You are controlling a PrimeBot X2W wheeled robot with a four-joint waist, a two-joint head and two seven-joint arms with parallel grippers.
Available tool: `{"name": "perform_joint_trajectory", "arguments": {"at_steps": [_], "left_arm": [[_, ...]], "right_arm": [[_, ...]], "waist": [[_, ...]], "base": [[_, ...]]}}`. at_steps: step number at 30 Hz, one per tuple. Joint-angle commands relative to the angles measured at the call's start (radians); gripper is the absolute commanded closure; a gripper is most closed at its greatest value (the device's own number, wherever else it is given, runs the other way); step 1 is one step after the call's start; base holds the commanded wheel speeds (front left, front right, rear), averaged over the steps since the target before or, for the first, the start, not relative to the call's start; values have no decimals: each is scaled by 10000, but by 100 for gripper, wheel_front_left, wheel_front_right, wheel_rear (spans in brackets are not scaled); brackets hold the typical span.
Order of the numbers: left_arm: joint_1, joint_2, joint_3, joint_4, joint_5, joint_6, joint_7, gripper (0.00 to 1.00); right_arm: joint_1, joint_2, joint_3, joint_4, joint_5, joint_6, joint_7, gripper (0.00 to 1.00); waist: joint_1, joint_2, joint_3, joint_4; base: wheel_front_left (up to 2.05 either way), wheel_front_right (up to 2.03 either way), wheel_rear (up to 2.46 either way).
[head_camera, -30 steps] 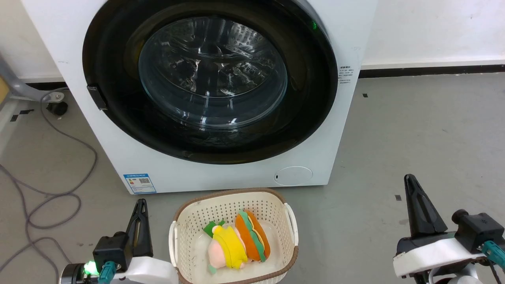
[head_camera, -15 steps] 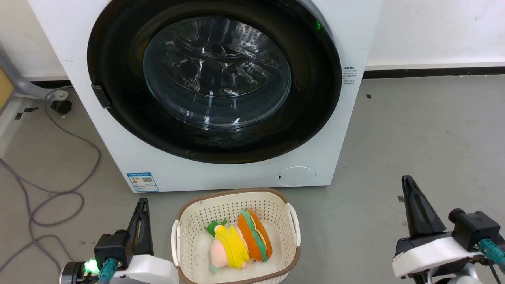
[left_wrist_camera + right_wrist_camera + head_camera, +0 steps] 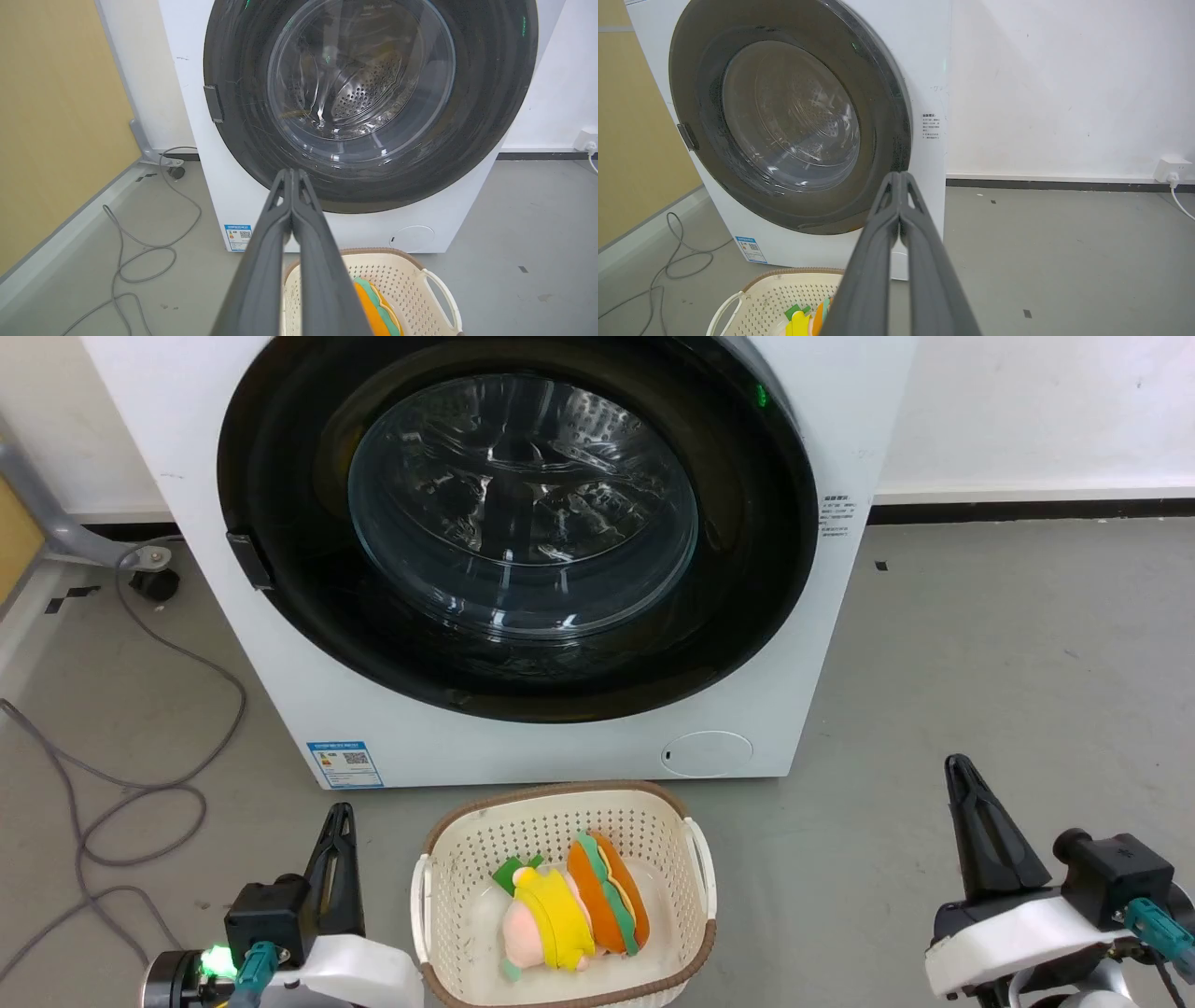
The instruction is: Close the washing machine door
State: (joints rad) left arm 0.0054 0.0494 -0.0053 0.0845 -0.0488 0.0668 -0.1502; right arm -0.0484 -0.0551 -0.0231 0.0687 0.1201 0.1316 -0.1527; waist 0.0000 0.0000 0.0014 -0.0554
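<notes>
Grey floor (image 3: pixel 980 644) meets a white wall (image 3: pixel 1027 411). The washing machine (image 3: pixel 560 747) stands on it, the washing machine door (image 3: pixel 747 569) flush against its front. Just before it, a cream basket (image 3: pixel 467 859) holds plush toys (image 3: pixel 569 915). The left gripper (image 3: pixel 340 812) and right gripper (image 3: pixel 956 765) are clenched, empty.

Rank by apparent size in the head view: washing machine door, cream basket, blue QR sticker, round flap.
1. washing machine door, by far.
2. basket, though it sits nearer the camera.
3. round flap and QR sticker: they look about alike, so not ranked.
</notes>
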Motion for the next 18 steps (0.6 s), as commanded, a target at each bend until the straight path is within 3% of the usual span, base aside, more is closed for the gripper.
{"name": "perform_joint_trajectory", "arguments": {"at_steps": [1, 18], "left_arm": [[-23, 4, 21, -77, 78, -85, 49, 100], [-30, 5, 28, -260, 176, -224, 396, 100]], "right_arm": [[154, 21, 26, -72, -145, -4, 66, 100], [233, 28, 75, -219, -397, -5, 415, 100]], "waist": [[0, 0, 0, 12], [0, 0, -4, 142]], "base": [[0, 0, 0], [0, 0, 0]]}}
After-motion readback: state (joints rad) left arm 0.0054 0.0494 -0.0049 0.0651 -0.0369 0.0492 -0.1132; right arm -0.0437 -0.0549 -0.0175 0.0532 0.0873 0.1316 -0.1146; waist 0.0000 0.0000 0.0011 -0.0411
